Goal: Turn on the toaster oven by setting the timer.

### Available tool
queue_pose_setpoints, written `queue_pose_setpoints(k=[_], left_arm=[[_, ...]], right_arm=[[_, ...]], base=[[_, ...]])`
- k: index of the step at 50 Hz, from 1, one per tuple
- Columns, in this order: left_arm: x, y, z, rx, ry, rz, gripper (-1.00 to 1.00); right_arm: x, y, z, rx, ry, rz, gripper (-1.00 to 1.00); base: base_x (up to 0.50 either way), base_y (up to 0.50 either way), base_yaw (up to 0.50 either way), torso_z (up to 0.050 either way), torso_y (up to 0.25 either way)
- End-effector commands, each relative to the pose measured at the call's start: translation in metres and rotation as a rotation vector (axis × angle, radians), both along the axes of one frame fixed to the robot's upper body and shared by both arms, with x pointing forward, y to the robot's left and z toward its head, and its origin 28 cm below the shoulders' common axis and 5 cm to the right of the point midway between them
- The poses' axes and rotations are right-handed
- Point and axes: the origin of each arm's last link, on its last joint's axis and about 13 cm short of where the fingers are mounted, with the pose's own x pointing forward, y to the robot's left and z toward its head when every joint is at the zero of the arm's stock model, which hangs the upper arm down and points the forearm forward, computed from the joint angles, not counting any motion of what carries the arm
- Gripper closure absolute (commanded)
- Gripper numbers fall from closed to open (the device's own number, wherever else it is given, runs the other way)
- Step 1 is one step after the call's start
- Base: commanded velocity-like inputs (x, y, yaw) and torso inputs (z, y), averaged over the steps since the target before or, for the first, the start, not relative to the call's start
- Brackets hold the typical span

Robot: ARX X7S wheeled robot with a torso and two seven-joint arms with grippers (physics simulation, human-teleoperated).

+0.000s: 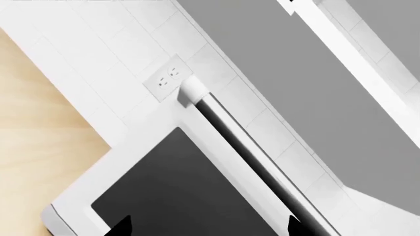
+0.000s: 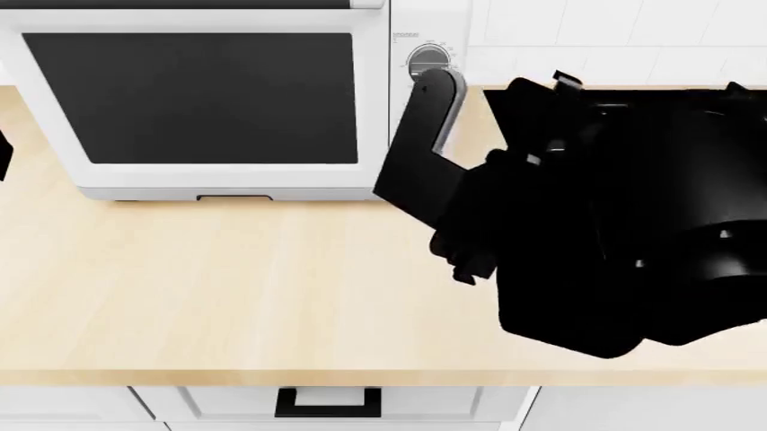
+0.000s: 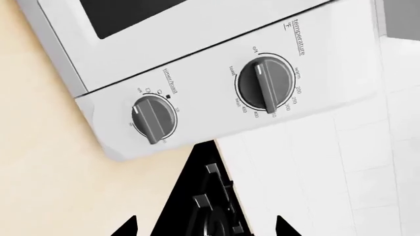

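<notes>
The white toaster oven (image 2: 228,180) with its dark glass door stands at the back left of the wooden counter. In the right wrist view its panel (image 3: 217,115) shows the small timer knob (image 3: 154,119) and the larger temperature knob (image 3: 266,86). My right gripper (image 3: 204,228) is open and empty, a short way in front of the panel, apart from both knobs. In the head view the right gripper (image 2: 434,90) covers the timer; only the temperature knob (image 2: 429,61) shows. My left gripper (image 1: 208,227) is open and empty, off to the left, away from the oven door glass (image 1: 177,191) and its handle (image 1: 223,123).
A black gas hob (image 2: 527,99) lies right of the oven, also in the right wrist view (image 3: 206,196). A wall outlet (image 1: 167,81) sits on the tiled wall behind. The wooden counter (image 2: 240,287) runs to a front edge above a drawer handle (image 2: 327,402).
</notes>
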Motion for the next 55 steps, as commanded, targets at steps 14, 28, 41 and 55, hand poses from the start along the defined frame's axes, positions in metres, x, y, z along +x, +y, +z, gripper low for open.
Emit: queue_pose_setpoints(k=[14,28,41,55], left_arm=[[-0.005,0.003,-0.002,-0.009,-0.004,0.006,-1.0],[-0.005,0.006,-0.007,-0.013,-0.002,0.006,-1.0],[-0.001,0.015,-0.013,-0.015,-0.002,0.008,-1.0],[0.005,0.024,-0.02,-0.019,0.0,0.012,-1.0]], right_arm=[[0.013,0.01,-0.016,-0.091,-0.022,0.032,-1.0],[0.014,0.02,-0.024,-0.096,-0.011,0.038,-1.0],[0.02,0.028,-0.028,-0.092,-0.028,0.05,-1.0],[0.022,0.03,-0.036,-0.114,-0.017,0.057,-1.0]], base=[[0.0,0.0,0.0,0.0,0.0],[0.0,0.0,0.0,0.0,0.0],[0.0,0.0,0.0,0.0,0.0],[0.0,0.0,0.0,0.0,0.0]])
